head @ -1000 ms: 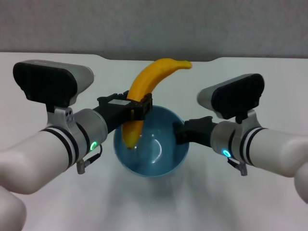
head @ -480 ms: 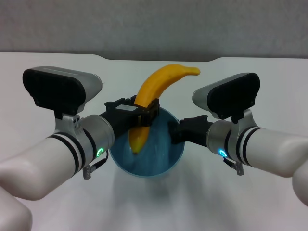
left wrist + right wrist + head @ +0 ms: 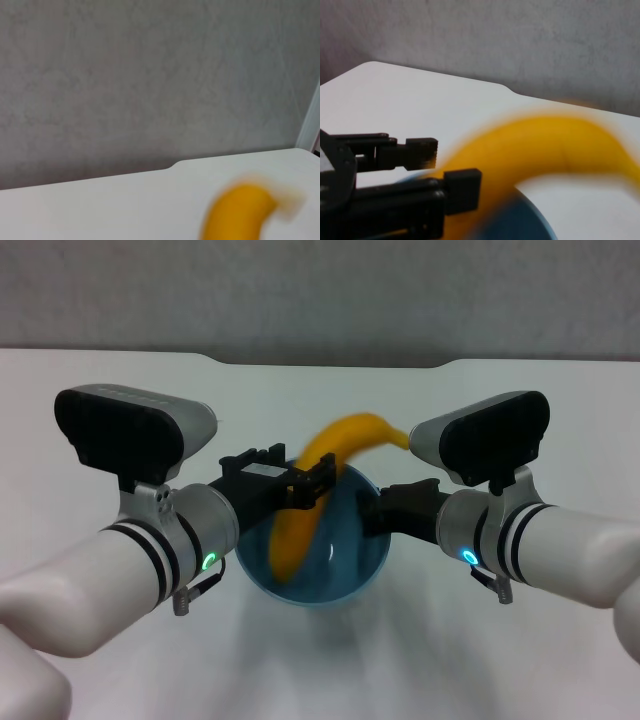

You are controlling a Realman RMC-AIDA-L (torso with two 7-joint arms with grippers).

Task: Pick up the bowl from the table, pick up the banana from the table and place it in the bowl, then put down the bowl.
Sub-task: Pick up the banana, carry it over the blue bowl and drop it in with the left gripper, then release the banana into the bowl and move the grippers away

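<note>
One curved orange-yellow banana (image 3: 305,502), one glossy light-blue bowl (image 3: 355,560).
Left gripper (image 3: 310,484) parted around banana; right gripper (image 3: 372,510) clamps bowl rim.

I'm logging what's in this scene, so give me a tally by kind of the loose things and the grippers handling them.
Bananas: 1, the banana, lower end inside the bowl
Bowls: 1, the bowl, held at its rim by the right gripper
Grippers: 2, the right gripper, clamping the bowl rim, and the left gripper, parted around the banana
Total: 4
</note>
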